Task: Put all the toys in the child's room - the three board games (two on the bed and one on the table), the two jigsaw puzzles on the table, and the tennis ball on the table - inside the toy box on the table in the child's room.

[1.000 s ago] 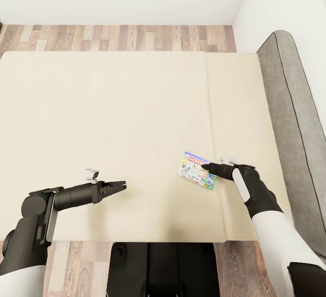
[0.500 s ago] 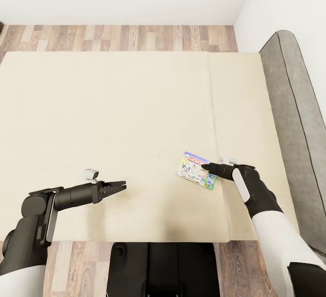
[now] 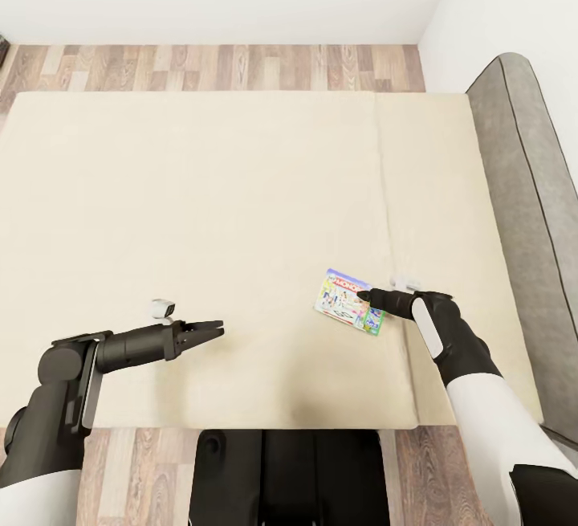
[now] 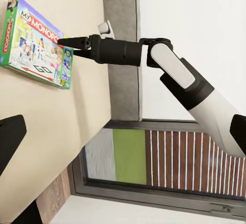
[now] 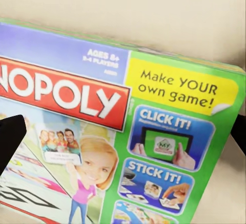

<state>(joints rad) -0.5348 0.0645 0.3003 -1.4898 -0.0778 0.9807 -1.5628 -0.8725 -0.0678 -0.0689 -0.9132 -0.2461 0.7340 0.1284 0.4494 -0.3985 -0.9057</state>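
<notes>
One board game (image 3: 343,301), a white-and-green Monopoly box, sits just over the beige bed (image 3: 201,205) near its front right. My right gripper (image 3: 363,296) is shut on it from the headboard side, with the dark tips over the box's upper right corner. From the left wrist view the same box (image 4: 31,39) shows with the right gripper (image 4: 64,41) at its edge. Up close the box (image 5: 128,111) lies between my right fingers (image 5: 10,137). My left gripper (image 3: 213,330) hovers open over bare mattress at the front left, holding nothing.
A grey headboard (image 3: 522,189) runs along the bed's right side against a white wall. Wood floor (image 3: 209,67) shows beyond the bed's far edge and in front of it by my base. A window (image 4: 143,162) shows behind the right arm.
The whole view has shifted, so the bed and its seam sit further right in the picture. The board game has stayed at my right gripper's tips. Both arms keep their pose.
</notes>
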